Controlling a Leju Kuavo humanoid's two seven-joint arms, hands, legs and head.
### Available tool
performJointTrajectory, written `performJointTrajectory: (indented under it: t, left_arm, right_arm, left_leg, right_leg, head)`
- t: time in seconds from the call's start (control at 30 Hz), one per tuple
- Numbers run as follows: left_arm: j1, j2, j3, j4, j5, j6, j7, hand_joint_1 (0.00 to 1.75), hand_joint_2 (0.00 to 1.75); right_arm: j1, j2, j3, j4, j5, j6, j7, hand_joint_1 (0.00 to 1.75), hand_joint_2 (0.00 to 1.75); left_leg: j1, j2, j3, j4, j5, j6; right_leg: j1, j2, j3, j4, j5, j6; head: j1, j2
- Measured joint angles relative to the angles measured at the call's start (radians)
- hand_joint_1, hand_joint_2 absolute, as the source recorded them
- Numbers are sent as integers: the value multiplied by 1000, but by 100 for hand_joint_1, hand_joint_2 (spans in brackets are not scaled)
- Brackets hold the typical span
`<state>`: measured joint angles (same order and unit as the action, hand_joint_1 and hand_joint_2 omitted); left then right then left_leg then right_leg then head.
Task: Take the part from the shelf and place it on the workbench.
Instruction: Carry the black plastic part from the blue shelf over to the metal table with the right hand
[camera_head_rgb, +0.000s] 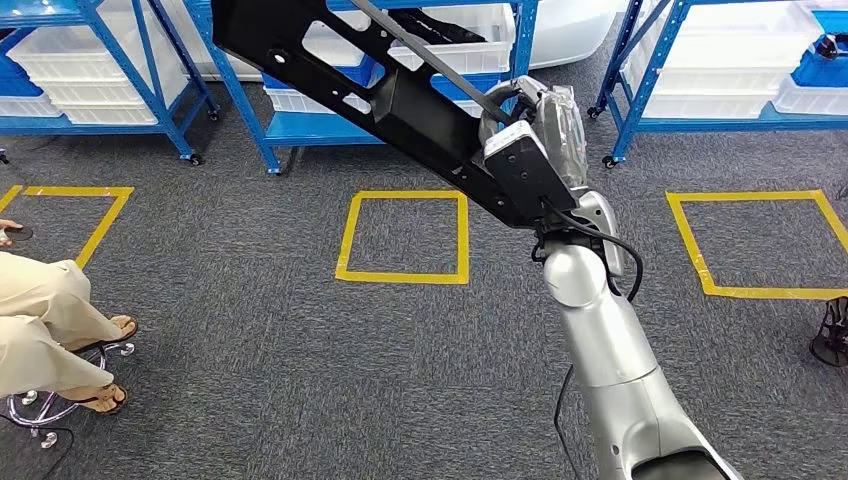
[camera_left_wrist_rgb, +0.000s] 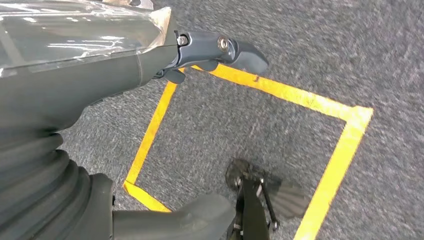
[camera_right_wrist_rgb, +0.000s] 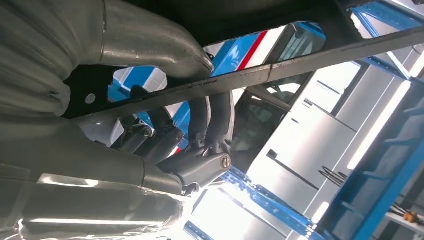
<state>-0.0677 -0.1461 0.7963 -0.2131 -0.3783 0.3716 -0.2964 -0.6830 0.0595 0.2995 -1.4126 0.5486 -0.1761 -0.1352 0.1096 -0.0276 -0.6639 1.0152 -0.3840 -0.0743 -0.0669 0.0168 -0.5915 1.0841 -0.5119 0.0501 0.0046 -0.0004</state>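
A long black metal part (camera_head_rgb: 330, 60) with cut-outs and a thin bar runs from the upper left down to my right hand (camera_head_rgb: 545, 120). That hand grips its lower end, with the silver right arm raised in front of me. In the right wrist view, my right hand (camera_right_wrist_rgb: 200, 145) has its dark fingers (camera_right_wrist_rgb: 215, 115) curled over the part's bar (camera_right_wrist_rgb: 310, 60). My left hand (camera_left_wrist_rgb: 165, 60) hangs over the grey carpet with its fingers apart and nothing in it.
Blue shelves (camera_head_rgb: 300, 125) holding white bins (camera_head_rgb: 80, 60) line the far side. Yellow tape squares (camera_head_rgb: 405, 275) mark the grey carpet. A seated person's legs (camera_head_rgb: 50, 320) and a chrome stool base (camera_head_rgb: 40, 410) are at the left. A dark stand (camera_head_rgb: 830, 340) is at the right edge.
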Motion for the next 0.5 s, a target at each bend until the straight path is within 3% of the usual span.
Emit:
performJointTrajectory:
  t: [0.03, 0.1, 0.17, 0.2, 0.23, 0.3, 0.33, 0.37, 0.43, 0.5]
  left_arm:
    - [0, 0, 3, 0, 0, 1, 0, 0, 175]
    - [-1, -1, 6, 1, 0, 2, 0, 0, 175]
    - [-1, -2, 7, 1, 0, 3, 0, 0, 175]
    - [0, -2, 8, 1, 0, 3, 0, 0, 175]
    - [0, -2, 8, 1, 0, 3, 0, 0, 175]
    - [-2, 2, 9, 0, 0, 3, 0, 0, 175]
    - [-2, 3, 9, -1, 0, 4, 0, 0, 175]
    - [-3, 4, 9, -1, 0, 5, 0, 0, 175]
    - [-3, 2, 10, -1, -1, 6, 0, 0, 175]
    - [-1, 3, 10, 0, -1, 7, 1, 0, 175]
  right_arm:
    - [-2, 3, 0, 4, 0, -2, -2, 175, 175]
    - [-4, 7, 0, 12, 0, -5, -6, 175, 175]
    - [-4, 7, 0, 20, 0, -6, -6, 175, 175]
    - [-4, 8, 1, 24, 0, -6, -7, 175, 175]
    - [-5, 10, 1, 26, 0, -6, -7, 175, 175]
    - [-10, 15, 1, 30, 1, -7, -8, 175, 175]
    - [-13, 16, 1, 31, 2, -8, -8, 175, 175]
    - [-14, 17, 2, 33, 4, -10, -9, 175, 175]
    - [-14, 20, 3, 38, 7, -15, -9, 175, 175]
    - [-15, 24, 4, 41, 9, -19, -10, 175, 175]
  left_leg:
    - [-7, 12, -22, 53, -32, 9]
    - [-28, 31, -90, 214, -115, 35]
    - [-55, 32, -133, 322, -158, 67]
    - [-71, 32, -126, 320, -154, 91]
    - [-91, 32, -98, 279, -137, 121]
    - [-134, 45, -20, 154, -102, 197]
    - [-149, 52, 8, 106, -94, 225]
    - [-159, 57, 23, 76, -91, 243]
    - [-165, 49, 35, 48, -82, 246]
    - [-157, 38, 61, 2, -59, 235]
  right_leg:
    - [8, -5, -3, 0, 3, -5]
    - [25, -18, -7, -2, 6, -12]
    - [46, -33, -12, -2, 9, -17]
    - [58, -40, -13, -2, 9, -19]
    - [71, -46, -14, -3, 10, -23]
    - [93, -57, -13, -8, 13, -31]
    - [96, -63, -11, -13, 14, -34]
    - [97, -69, -10, -18, 16, -36]
    - [92, -81, -3, -31, 21, -34]
    - [92, -71, -4, -28, 16, -32]
  head:
    - [-4, 0]
    - [-12, 0]
    - [-15, 0]
    - [-15, 0]
    - [-15, 0]
    - [-9, 0]
    - [-4, 0]
    - [1, 0]
    - [4, 0]
    - [3, 0]
